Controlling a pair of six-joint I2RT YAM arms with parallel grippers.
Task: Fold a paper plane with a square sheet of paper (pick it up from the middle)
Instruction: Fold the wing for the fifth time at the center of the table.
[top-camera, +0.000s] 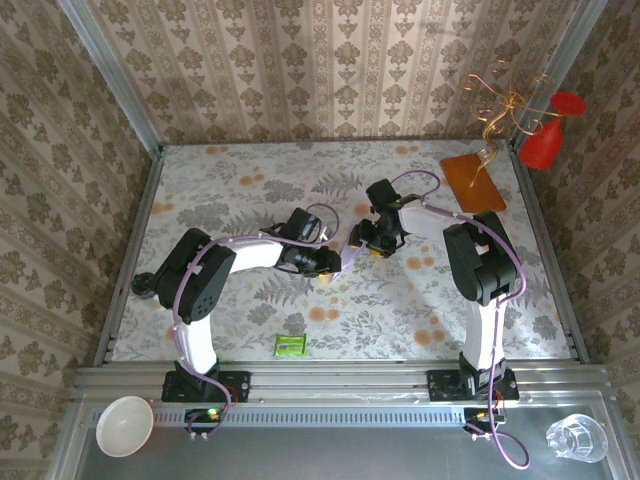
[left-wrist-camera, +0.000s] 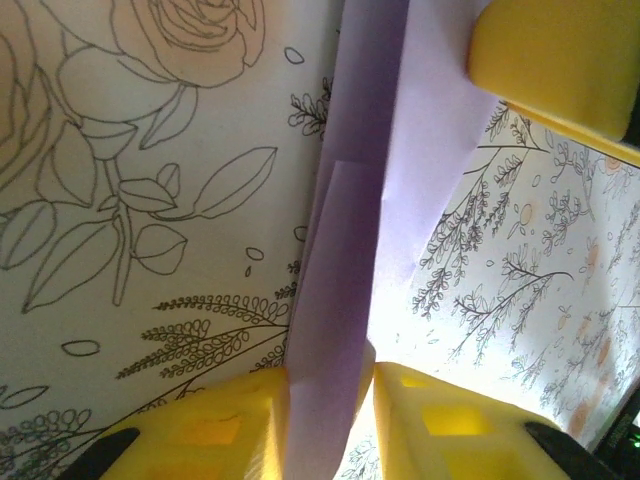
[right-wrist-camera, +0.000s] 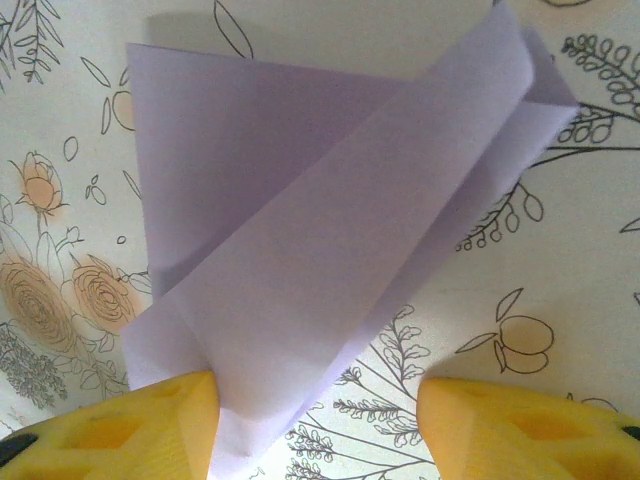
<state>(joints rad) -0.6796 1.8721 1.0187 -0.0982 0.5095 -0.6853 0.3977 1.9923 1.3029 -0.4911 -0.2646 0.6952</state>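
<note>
- Location: the folded paper (top-camera: 350, 256) sits near the centre of the overhead frame, on the flowered table (top-camera: 250, 190), between the two arm tips.
- Shape: in the right wrist view the paper runs from lower left to upper right. It has long lengthwise folds and one flap lying over a wider layer.
- Left gripper (left-wrist-camera: 330, 388): at the bottom of its frame the fingers are drawn close on a narrow folded ridge and pinch it. A thin bright sliver shows beside one finger, so how firm the hold is remains a judgement.
- Right gripper (right-wrist-camera: 315, 405): the jaws are spread wide. The paper's lower corner lies between them, against the finger (right-wrist-camera: 120, 430) at lower left, and is not clamped.
- Step in hand: judged to be a late lengthwise fold, with the dart shape partly formed.
- Next move: one gripper should hold the ridge steady while the other closes on the free flap. The flap should then be pressed down along the crease line without twisting the thin sheet.
</note>
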